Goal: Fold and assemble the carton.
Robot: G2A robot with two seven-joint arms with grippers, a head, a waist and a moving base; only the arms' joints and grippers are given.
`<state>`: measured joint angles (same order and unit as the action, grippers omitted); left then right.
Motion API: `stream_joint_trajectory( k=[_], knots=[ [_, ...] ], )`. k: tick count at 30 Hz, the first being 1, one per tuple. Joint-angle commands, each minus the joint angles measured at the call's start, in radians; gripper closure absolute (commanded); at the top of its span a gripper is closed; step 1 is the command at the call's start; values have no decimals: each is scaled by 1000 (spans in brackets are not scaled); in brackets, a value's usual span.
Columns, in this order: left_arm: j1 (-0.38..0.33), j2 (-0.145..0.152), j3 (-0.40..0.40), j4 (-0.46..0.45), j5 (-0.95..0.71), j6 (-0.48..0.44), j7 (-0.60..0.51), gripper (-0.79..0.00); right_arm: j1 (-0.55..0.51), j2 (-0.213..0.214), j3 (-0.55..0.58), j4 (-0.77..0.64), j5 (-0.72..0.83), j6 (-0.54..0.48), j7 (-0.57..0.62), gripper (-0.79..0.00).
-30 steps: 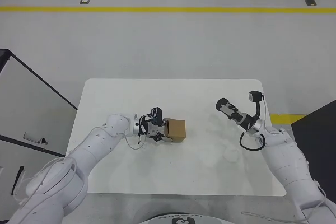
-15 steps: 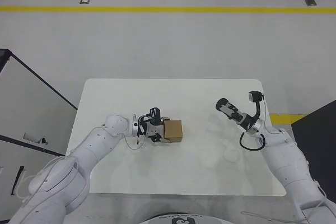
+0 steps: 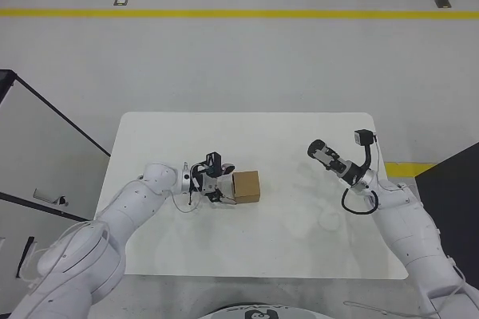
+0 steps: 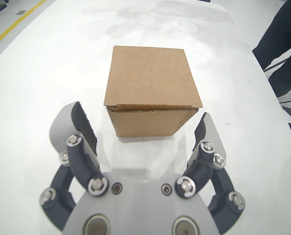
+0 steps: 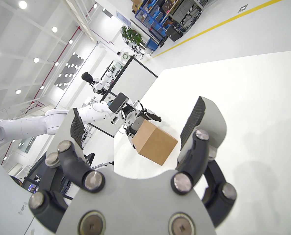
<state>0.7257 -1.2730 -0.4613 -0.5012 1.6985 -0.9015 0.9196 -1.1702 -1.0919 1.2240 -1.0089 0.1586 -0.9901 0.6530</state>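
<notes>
Near the middle of the white worktop [image 3: 303, 239], the brown carton [image 3: 246, 185] is sitting closed up as a cube, its lid seam facing 9 o'clock. The left hand [image 3: 225, 185] is hovering just beside that face, fingers spread wide and not touching it. Toward 3 o'clock, well apart, the right hand [image 3: 314, 148] is hanging spread, gripping nothing.

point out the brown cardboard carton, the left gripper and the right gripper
brown cardboard carton [image 4: 150, 79], left wrist view, on its closed top face
left gripper [image 4: 141, 113], left wrist view, midway between its open fingertips
right gripper [image 5: 137, 105], right wrist view, midway between its open fingertips
</notes>
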Motion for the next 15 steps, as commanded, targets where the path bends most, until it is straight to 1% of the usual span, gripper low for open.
stream_joint_trajectory(
  k=[1,5,8,11,15],
  knots=[
    [6,11,1,-8,-5,5,4,-785,0,0,0,0,0,0,0,-785],
    [19,38,2,-33,-26,12,11,-785,0,0,0,0,0,0,0,-785],
    [28,73,0,-60,-51,20,19,-785,0,0,0,0,0,0,0,-785],
    [41,110,-4,-107,-89,23,23,-785,0,0,0,0,0,0,0,-785],
    [59,168,-13,-200,-143,18,18,-785,0,0,0,0,0,0,0,-785]
  ],
)
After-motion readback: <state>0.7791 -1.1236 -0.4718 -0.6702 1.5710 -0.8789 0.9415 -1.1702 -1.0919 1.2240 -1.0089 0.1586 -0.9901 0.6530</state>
